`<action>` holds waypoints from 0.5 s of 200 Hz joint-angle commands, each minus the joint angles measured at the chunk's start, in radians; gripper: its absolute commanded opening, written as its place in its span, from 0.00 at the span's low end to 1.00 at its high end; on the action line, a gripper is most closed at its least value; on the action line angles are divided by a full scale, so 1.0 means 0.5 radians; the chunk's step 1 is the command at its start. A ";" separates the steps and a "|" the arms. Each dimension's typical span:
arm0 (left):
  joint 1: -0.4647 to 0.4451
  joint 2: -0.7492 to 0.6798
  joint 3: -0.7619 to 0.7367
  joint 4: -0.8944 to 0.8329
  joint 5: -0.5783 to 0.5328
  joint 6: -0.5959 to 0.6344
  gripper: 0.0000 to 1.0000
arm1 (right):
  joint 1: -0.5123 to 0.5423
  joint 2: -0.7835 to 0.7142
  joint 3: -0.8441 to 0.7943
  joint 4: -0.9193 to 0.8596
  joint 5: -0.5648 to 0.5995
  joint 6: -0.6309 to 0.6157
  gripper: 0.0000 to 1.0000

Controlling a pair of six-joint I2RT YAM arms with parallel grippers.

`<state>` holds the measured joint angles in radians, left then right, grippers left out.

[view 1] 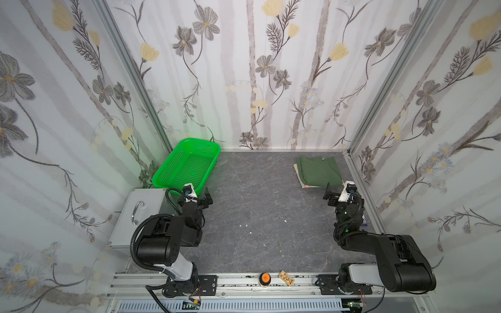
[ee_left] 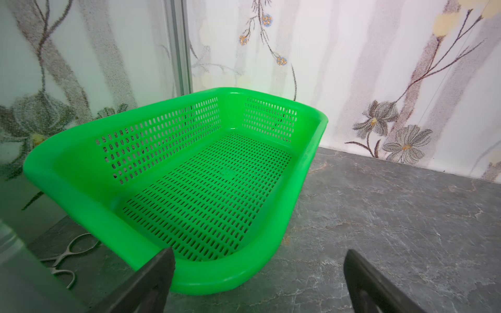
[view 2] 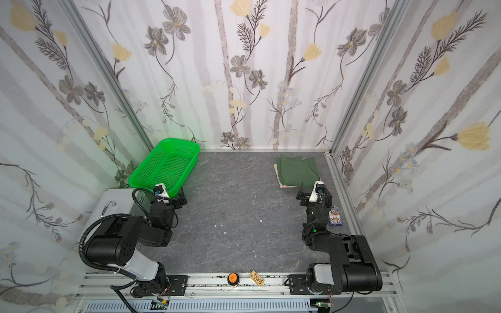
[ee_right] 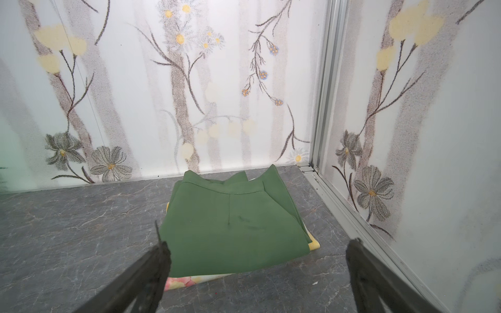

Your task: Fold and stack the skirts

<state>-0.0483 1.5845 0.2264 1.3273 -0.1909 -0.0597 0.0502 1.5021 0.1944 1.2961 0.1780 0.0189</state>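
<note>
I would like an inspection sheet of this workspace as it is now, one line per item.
Surface: grey marbled table, few white scraps.
Job's things: olive skirt folded, lying on folded floral skirt, far right corner.
Clutter: empty green basket, metal box, scissors, orange button, circuit board, card pack.
Grippers: left gripper and right gripper, jaws open, holding nothing.
Cables: black hose on left arm, black cable at front rail.
Surroundings: flowered walls, aluminium frame.

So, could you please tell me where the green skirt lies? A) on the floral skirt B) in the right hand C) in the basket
A: the green skirt lies folded on the floral skirt, whose edges peek out beneath; the basket holds nothing.
</note>
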 commanded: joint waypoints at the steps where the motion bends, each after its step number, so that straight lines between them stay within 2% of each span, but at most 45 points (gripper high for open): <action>1: 0.004 0.004 -0.001 0.078 -0.032 -0.030 1.00 | -0.003 0.007 0.014 0.016 -0.042 0.014 1.00; 100: -0.002 0.001 -0.004 0.079 -0.060 -0.030 1.00 | -0.002 0.009 0.011 0.023 -0.040 0.013 1.00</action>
<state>-0.0486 1.5845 0.2264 1.3273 -0.2100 -0.0639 0.0483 1.5024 0.1944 1.2961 0.1627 0.0254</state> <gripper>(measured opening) 0.997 0.996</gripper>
